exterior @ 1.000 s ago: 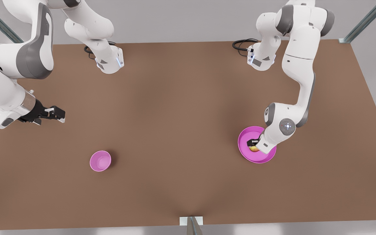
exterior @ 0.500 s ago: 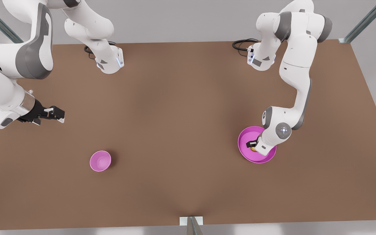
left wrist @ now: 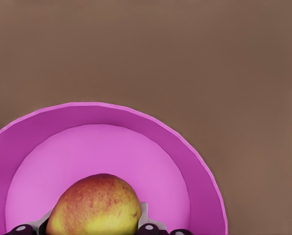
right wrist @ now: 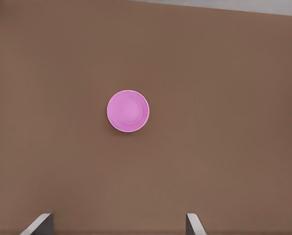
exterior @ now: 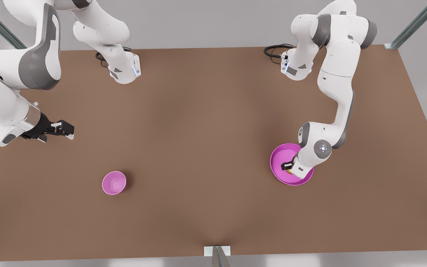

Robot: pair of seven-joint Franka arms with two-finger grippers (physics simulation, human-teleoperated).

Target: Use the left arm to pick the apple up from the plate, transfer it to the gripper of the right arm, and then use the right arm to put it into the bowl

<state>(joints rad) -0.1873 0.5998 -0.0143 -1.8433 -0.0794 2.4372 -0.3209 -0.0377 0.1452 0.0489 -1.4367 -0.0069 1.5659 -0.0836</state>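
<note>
Brown tabletop (exterior: 206, 141) under a grey backdrop, w/ metal frame struts at the corners. Left gripper (exterior: 288, 167) is down inside the plate (exterior: 278, 157), at about 4 o'clock on the table in the front view. Its fingers (left wrist: 151, 228) stand on either side of the apple (left wrist: 94, 205) in the left wrist view, so the jaws are partly spread around the fruit, but whether the pads already bite I can't tell. That low, straddling pose reads as the pick step: likely closing or just about to, since the apple sits on the plate floor, not lifted. Outward from there, the plate is wide, shallow, magenta-pink w/ a low raised rim, and the apple lies near the middle of it. Apple itself is small and round, yellow-green w/ a mottled red-orange blush over its top. It looks smooth, so probably apt to roll if nudged. Right gripper (exterior: 62, 129) waits well apart at about 9 o'clock, hovering over bare table, fingers (right wrist: 40, 223) spread w/ nothing between, prob. parked for the handover. The bowl (exterior: 113, 182), small, deep, pink, stands at about 8 o'clock, near that arm, and looks empty.
</note>
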